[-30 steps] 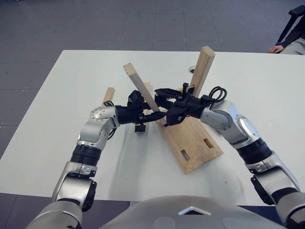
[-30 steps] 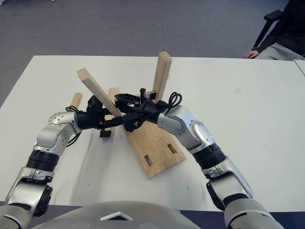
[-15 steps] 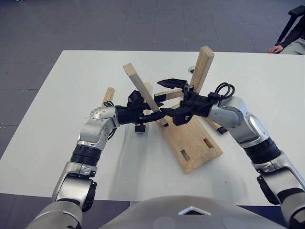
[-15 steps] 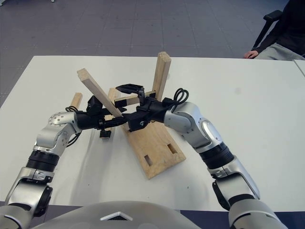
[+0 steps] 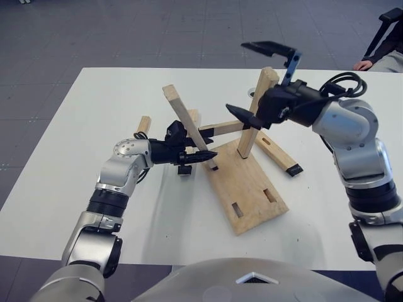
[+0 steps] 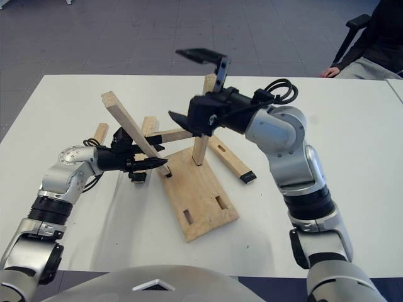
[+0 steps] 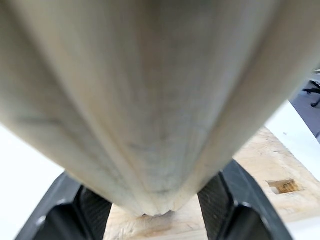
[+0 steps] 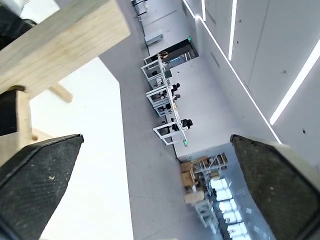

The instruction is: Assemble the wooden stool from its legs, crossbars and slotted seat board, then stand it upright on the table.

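Your right arm has been lifting clear over the last second. It was down low over the seat board (image 5: 242, 189), close against the left gripper. Now the right gripper (image 5: 235, 76) is hanging up beside the top of the upright leg (image 5: 248, 139), its fingers (image 8: 35, 182) spread wide and gripping nothing. Whether the lower finger is touching wood, you cannot tell. The board has also been turning a little on the table (image 5: 94, 113), and it is lying flat with two open slots facing up at its near end. The upright leg is standing at the board's far end, leaning slightly. Your left gripper (image 5: 204, 150) is clenching the tilted leg (image 5: 182, 113) near its lower end, with wood filling the gap between its fingers (image 7: 220, 200). That leg is leaning away to your left, its foot coming down at the board's far left corner. A crossbar (image 5: 220, 128) is running roughly level between the two legs, and its ends are hidden. A loose leg (image 5: 277, 154) with a dark tip is lying flat on the table just right of the board. Another wooden piece (image 5: 143, 124) is lying flat beyond your left arm.
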Controlling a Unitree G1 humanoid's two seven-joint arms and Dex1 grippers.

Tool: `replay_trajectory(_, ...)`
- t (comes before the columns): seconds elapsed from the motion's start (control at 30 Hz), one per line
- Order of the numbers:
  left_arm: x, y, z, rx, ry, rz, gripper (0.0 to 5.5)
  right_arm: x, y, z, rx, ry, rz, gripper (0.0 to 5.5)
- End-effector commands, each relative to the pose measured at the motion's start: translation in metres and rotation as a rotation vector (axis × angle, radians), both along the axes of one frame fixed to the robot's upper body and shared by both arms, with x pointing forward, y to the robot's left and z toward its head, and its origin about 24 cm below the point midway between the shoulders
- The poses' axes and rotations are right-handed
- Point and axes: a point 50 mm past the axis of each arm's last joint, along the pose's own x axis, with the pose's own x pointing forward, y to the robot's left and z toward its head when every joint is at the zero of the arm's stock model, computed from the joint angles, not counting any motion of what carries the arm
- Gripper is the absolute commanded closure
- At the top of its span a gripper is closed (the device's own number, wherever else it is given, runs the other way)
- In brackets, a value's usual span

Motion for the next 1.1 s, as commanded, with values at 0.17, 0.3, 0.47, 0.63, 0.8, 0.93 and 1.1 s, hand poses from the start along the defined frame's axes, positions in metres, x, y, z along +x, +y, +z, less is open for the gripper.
replay_trajectory(0.17, -0.017, 0.026, -0.050, 0.340, 0.107, -0.017, 3.38, -0.007, 0.019, 0.008, 0.691, 0.663, -0.097, 0.02)
replay_trajectory(0.3, -0.019, 0.030, -0.059, 0.426, 0.044, -0.036, 3.38, -0.019, 0.034, 0.012, 0.876, 0.950, -0.009, 0.02)
replay_trajectory(0.47, -0.023, 0.031, -0.064, 0.428, 0.046, -0.052, 3.38, -0.029, 0.039, 0.008, 0.849, 1.044, -0.039, 1.03)
replay_trajectory(0.63, -0.028, 0.034, -0.067, 0.450, 0.071, -0.085, 3.38, -0.024, 0.044, 0.005, 0.652, 0.845, -0.144, 2.03)
replay_trajectory(0.8, -0.032, 0.033, -0.065, 0.364, 0.187, -0.071, 3.38, -0.021, 0.051, 0.007, 0.600, 0.735, -0.154, 2.97)
replay_trajectory(0.93, -0.035, 0.033, -0.065, 0.332, 0.232, -0.075, 3.38, -0.018, 0.053, 0.008, 0.592, 0.685, -0.159, 3.65)
replay_trajectory(1.1, -0.036, 0.033, -0.064, 0.344, 0.227, -0.081, 3.38, -0.017, 0.054, -0.010, 0.463, 0.710, -0.178, 4.58)
